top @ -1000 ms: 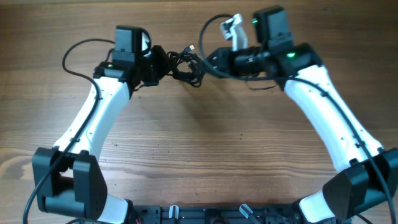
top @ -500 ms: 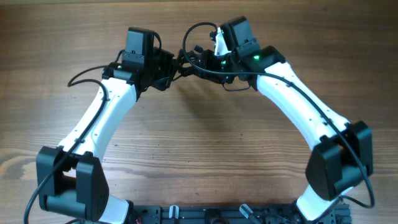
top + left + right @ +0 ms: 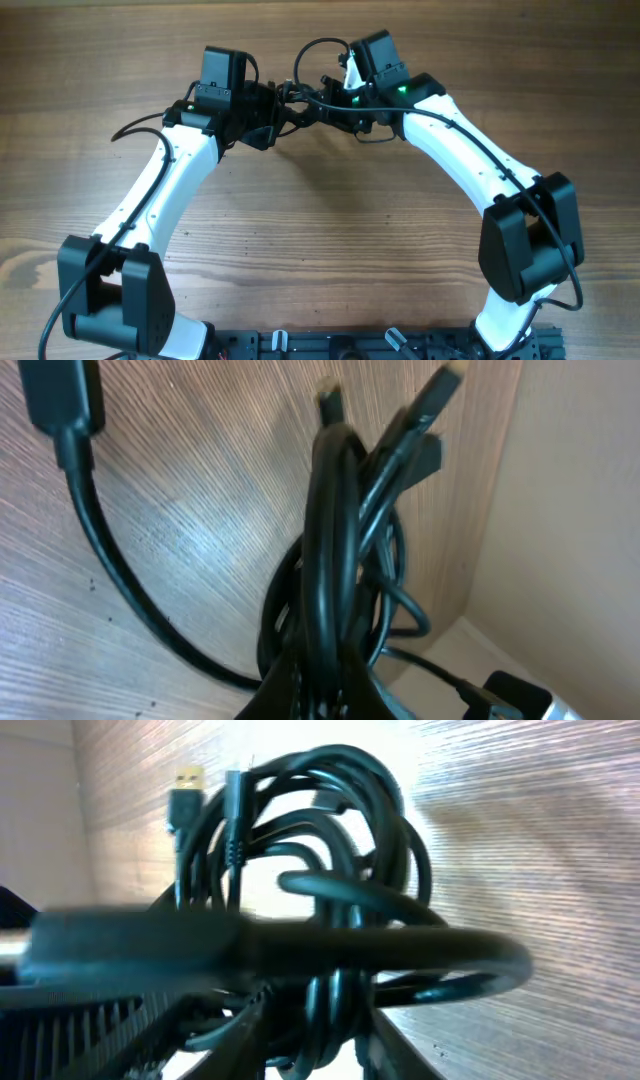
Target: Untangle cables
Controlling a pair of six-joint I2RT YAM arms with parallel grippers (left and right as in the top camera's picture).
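Your left gripper clenches the cables; I cannot tell the right gripper's hold. The cables look light and floppy, so pinch one outer loop.

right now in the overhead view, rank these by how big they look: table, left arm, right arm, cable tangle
1. table
2. left arm and right arm: they look about alike, so no ranking
3. cable tangle, smallest
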